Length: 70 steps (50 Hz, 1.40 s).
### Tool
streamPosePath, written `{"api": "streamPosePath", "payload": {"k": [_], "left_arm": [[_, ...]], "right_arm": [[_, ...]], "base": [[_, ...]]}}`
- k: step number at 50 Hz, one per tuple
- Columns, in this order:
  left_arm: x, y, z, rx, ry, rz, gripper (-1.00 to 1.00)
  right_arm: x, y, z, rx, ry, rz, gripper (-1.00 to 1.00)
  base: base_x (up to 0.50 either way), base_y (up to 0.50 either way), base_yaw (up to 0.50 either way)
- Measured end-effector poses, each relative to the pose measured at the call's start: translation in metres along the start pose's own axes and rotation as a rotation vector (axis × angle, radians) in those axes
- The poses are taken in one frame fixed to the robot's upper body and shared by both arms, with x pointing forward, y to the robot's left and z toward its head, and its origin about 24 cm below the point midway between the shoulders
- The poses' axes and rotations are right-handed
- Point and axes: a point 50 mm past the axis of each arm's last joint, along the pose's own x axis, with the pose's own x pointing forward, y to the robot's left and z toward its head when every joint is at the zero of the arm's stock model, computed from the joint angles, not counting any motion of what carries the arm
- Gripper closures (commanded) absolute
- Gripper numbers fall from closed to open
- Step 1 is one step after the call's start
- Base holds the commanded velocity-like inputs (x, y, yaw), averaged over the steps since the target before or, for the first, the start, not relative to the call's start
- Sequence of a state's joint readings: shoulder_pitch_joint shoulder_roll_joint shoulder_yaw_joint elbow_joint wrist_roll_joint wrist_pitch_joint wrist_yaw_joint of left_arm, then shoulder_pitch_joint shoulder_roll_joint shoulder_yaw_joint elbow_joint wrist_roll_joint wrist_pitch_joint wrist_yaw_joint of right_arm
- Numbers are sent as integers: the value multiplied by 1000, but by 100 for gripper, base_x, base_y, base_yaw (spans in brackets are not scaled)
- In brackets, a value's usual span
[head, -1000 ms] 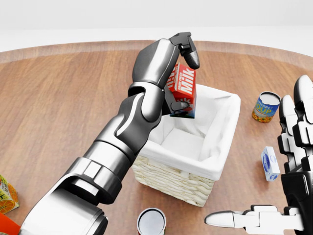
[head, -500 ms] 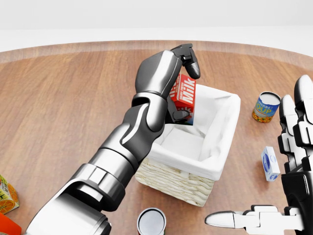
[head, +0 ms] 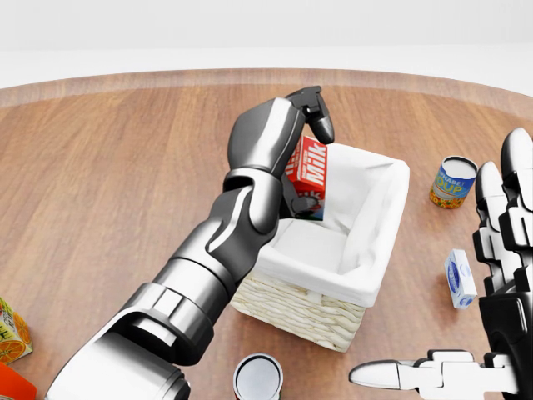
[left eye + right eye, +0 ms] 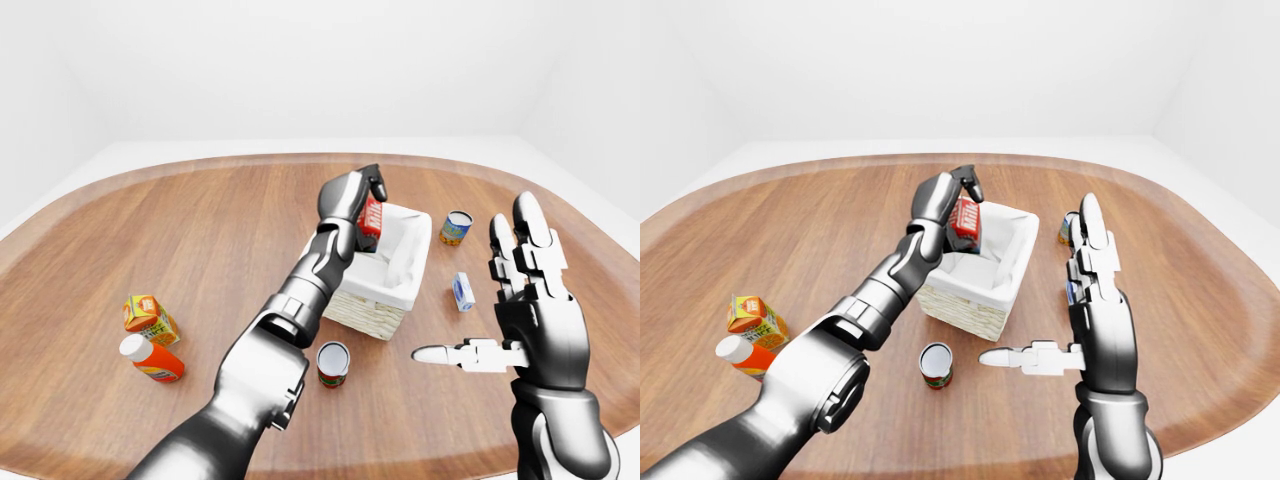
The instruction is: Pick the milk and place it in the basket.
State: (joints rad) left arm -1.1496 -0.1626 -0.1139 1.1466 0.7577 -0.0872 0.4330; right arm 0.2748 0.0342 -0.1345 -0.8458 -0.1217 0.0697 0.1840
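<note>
The red milk carton point(image 3: 309, 175) is tilted, its lower end dipping inside the white-lined wicker basket point(image 3: 376, 250) near the top-left corner. My left hand point(image 3: 310, 162) is shut on the milk, with one finger point(image 3: 321, 121) arched over its top and another under it. The left arm stretches from the bottom left of the head view and hides the basket's left wall. At the lower right, my right hand point(image 4: 505, 300) stays open with its fingers spread, empty and apart from the basket.
A yellow soup can point(image 3: 454, 182) and a small blue-white carton point(image 3: 460, 279) lie right of the basket. Below the basket stands a dark-topped can point(image 3: 258, 377). An orange juice carton point(image 4: 150, 318) and an orange bottle point(image 4: 150, 358) sit far left on the round wooden table point(image 4: 200, 220).
My left hand has lowered the milk from above the basket's rim down into its top-left corner, shifting slightly left. The right hand has not moved.
</note>
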Motion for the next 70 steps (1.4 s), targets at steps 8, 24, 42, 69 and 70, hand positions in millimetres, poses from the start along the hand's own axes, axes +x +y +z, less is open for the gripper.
{"api": "streamPosePath", "payload": {"k": [8,24,42,69,70], "left_arm": [[-2,-2,-4,7,15,0,100],[-6,-8,-9,19,32,-6,100],[-8,-10,-12,24,45,-4,100],[-7,-5,-19,34,70,35,-100],[-7,-5,-19,34,71,35,-100]], "right_arm": [[0,0,0,1,0,2,-100],[-1,1,-1,1,1,5,-100],[-1,1,0,3,-1,6,-100],[-1,1,1,4,-2,7,-100],[-1,1,1,4,-1,7,-100]], "base": [[0,0,0],[0,0,0],[0,0,0],[0,0,0],[0,0,0]]}}
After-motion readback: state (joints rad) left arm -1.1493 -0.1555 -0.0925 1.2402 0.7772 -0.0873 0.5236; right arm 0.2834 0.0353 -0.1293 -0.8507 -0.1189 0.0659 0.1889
